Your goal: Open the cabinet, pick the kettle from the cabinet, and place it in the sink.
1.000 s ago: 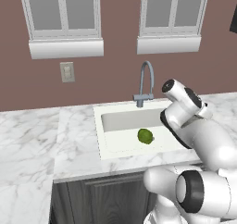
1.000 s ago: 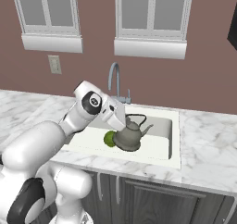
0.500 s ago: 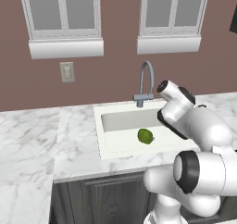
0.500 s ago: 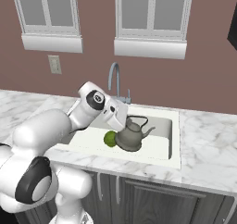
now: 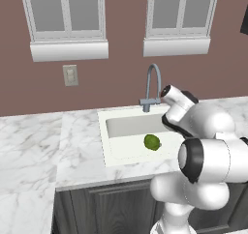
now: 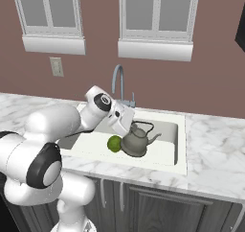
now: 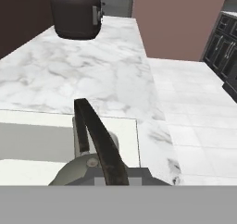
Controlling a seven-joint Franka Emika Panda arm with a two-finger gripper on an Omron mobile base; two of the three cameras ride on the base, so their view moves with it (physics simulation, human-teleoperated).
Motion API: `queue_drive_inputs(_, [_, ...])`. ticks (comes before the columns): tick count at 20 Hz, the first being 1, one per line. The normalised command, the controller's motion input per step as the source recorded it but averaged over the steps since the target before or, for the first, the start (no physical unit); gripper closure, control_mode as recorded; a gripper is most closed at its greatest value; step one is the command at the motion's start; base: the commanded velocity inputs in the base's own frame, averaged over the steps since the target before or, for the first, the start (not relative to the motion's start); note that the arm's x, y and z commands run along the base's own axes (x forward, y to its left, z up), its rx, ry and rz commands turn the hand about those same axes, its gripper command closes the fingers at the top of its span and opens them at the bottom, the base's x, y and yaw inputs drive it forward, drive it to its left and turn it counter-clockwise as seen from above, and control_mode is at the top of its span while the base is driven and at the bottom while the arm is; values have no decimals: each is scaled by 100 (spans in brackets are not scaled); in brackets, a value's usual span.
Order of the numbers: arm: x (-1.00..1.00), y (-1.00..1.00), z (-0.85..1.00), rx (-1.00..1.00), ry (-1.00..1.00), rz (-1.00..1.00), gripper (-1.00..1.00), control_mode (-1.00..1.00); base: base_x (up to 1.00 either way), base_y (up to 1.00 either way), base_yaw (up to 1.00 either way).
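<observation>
The squat dull grey-green metal kettle [image 6: 137, 140], judged rigid, fairly heavy and smooth-sided and best taken by its thin arched handle [image 7: 99, 144], is seen held by the gripper over the white rectangular sink [image 6: 178, 149] beside a green round fruit [image 6: 114, 143], while the gripper's opening cannot be told.

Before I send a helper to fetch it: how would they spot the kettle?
Find the white sink set in the marble counter under the windows. The kettle hangs from the gripper over the basin, a squat grey-green metal dome with an arched handle and short spout, beside a small round green fruit.
</observation>
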Motion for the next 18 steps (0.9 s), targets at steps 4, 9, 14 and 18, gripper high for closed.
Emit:
queue_drive_inputs(4, [19, -4, -21, 0, 0, -2, 100, -100, 0, 0, 0])
queue_drive_inputs(9, [9, -7, -22, 0, 0, 0, 100, -100, 0, 0, 0])
queue_drive_inputs(14, [1, -10, -24, 0, 0, 0, 100, -100, 0, 0, 0])
queue_drive_inputs(18, [2, -15, -20, 0, 0, 0, 100, -100, 0, 0, 0])
